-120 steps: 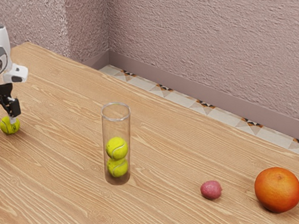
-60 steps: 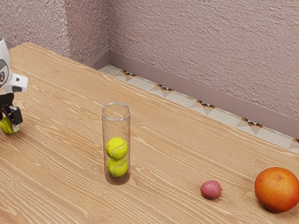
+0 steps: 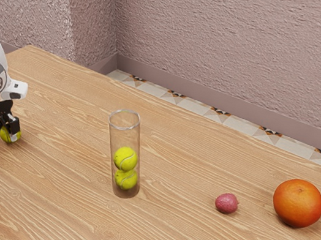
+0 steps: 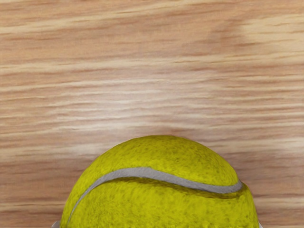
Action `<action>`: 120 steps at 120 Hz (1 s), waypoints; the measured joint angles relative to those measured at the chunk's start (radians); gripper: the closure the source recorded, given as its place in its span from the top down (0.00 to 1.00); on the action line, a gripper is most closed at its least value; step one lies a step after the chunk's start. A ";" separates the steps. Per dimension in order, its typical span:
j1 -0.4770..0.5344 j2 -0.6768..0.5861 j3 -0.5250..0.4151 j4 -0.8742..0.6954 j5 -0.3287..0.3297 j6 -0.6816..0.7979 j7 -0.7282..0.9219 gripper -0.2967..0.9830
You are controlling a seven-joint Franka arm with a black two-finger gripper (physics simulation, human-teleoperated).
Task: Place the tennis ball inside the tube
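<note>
At the exterior view's left, the black gripper (image 3: 9, 132) is low over the table, shut on a yellow-green tennis ball (image 3: 5, 135) that is partly hidden by the fingers. The ball (image 4: 156, 190) looms large in the wrist view, where slivers of the gripper (image 4: 158, 224) press at its two sides. It appears to be at table level. A clear tube (image 3: 114, 140) stands upright, open at its top rim, with two tennis balls (image 3: 125, 158) stacked inside. It is well apart from the gripper, towards the exterior view's right.
Beyond the tube, towards the exterior view's right, a small pink fruit (image 3: 226, 203) and a large orange (image 3: 298, 203) lie on the wooden table (image 3: 177, 235). A textured wall (image 3: 242, 47) rises behind the table's far edge.
My hand has come down around the ball, moving slightly towards the exterior view's right at first. The fingers have since drawn together onto it. The tube and fruit have stayed put.
</note>
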 joint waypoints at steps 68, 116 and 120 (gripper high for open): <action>-0.119 -0.256 -0.035 -0.015 -0.048 -0.118 -0.001 0.45; -0.281 -0.384 -0.036 -0.007 -0.062 -0.276 0.005 0.46; -0.295 -0.385 -0.036 -0.004 -0.064 -0.283 0.006 0.46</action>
